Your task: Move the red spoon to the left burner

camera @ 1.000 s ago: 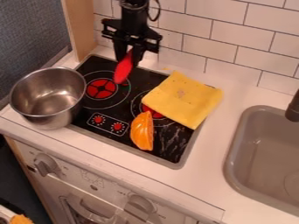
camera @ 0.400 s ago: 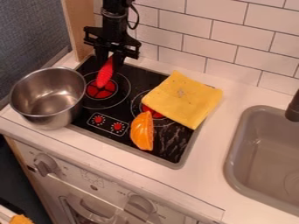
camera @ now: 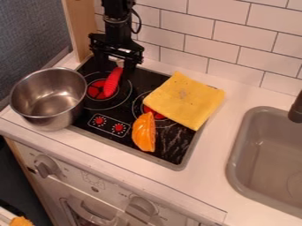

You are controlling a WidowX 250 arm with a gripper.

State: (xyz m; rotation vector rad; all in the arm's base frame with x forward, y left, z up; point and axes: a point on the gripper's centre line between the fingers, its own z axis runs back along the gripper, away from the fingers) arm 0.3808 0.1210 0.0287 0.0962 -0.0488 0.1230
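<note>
— What could be going wrong now, above the black stovetop [camera: 172, 152]?

— The steel pot [camera: 49, 97] is standing just beside the work; a wide sideways swing of the gripper [camera: 115, 66] could be knocking it; also, if one finger is catching the spoon while the arm is rising, this could be dragging it from the left burner [camera: 94, 90].

— And where is the red spoon [camera: 111, 83] lying, please?

— It is lying over that burner, I believe resting; the jaws are standing wide; its pale upper part is showing between them, its red part is extending below.
</note>
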